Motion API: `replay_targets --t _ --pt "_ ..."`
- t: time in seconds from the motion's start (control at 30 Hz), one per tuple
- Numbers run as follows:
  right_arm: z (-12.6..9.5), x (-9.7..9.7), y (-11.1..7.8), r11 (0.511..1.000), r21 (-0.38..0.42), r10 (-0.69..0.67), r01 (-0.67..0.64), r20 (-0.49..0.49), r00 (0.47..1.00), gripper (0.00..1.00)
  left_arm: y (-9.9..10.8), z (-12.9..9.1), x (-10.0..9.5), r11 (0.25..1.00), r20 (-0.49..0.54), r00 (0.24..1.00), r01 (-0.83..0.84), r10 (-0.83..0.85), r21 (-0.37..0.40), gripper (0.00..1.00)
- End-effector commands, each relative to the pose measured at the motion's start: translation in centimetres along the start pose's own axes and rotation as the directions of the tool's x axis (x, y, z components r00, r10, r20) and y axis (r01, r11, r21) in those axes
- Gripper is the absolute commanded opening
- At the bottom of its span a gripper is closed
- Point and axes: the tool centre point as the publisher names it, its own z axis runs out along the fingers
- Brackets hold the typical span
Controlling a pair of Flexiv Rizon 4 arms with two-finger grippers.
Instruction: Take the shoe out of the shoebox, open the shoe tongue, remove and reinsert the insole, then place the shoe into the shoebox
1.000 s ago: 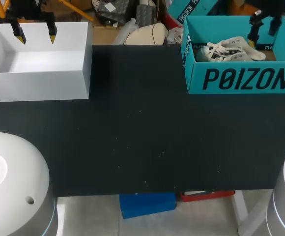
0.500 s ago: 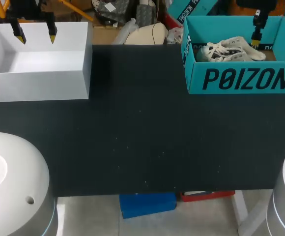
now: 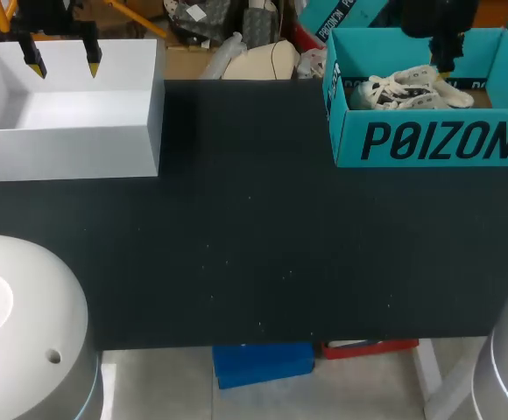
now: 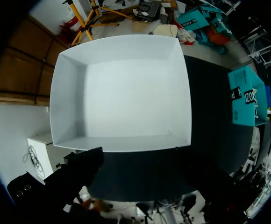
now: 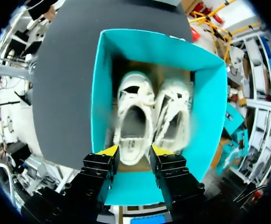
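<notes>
Yellow-tipped right gripper (image 5: 134, 151): fingers spread, gripping nothing. It hangs inside the rim line of the shoebox, over the heel end of one shoe. In the head view (image 3: 443, 63) it shows dark above the box's far half.
Shoe (image 5: 133, 119): white, laced, lying flat with its opening up. From the wrist its heel sits just ahead of the two tips and between them. Cannot tell whether a fingertip touches it.
Second shoe (image 5: 174, 116): white, side by side with the first and pointing the same way, close against it.
Shoebox (image 5: 97, 98): teal with an open top. Its four walls stand up around both shoes and a brown floor shows beneath. It stands at the table's far right corner (image 3: 350, 131).
Room in box: the pair takes up most of the floor, with only narrow strips between shoes and walls.
Table (image 3: 254, 245): dark surface, running wide between the two boxes and on to the near edge.
Left gripper (image 3: 64, 66): fingers apart, holding nothing, above the near side of the white box.
White box (image 3: 70, 149): open-topped, at the far left corner, well apart from the shoebox. The left wrist looks straight down into it (image 4: 121, 142).
Writing: large dark letters across the shoebox's near wall and smaller print on its side wall. A small mark on the first shoe's insole is too blurred to make out.
</notes>
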Motion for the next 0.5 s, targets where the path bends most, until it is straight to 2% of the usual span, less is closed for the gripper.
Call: replay_targets --t 0.03,0.2,0.5 --pt "3.2 0.3 0.0 0.990 -0.013 -0.139 0.140 0.035 0.990 0.38 0.1 0.0 0.1 1.000 0.003 1.000 0.003 -0.003 -0.001 1.00" --pt "5.0 -0.2 -0.4 0.990 -0.017 -0.143 0.143 0.021 0.990 0.34 0.1 0.0 0.1 1.000 0.003 1.000 0.003 -0.003 -0.001 1.00" --pt "6.5 -2.0 -0.9 0.989 -0.019 -0.145 0.145 0.007 0.989 0.36 0.1 0.0 0.1 1.000 0.003 1.000 0.003 -0.003 -0.001 1.00"
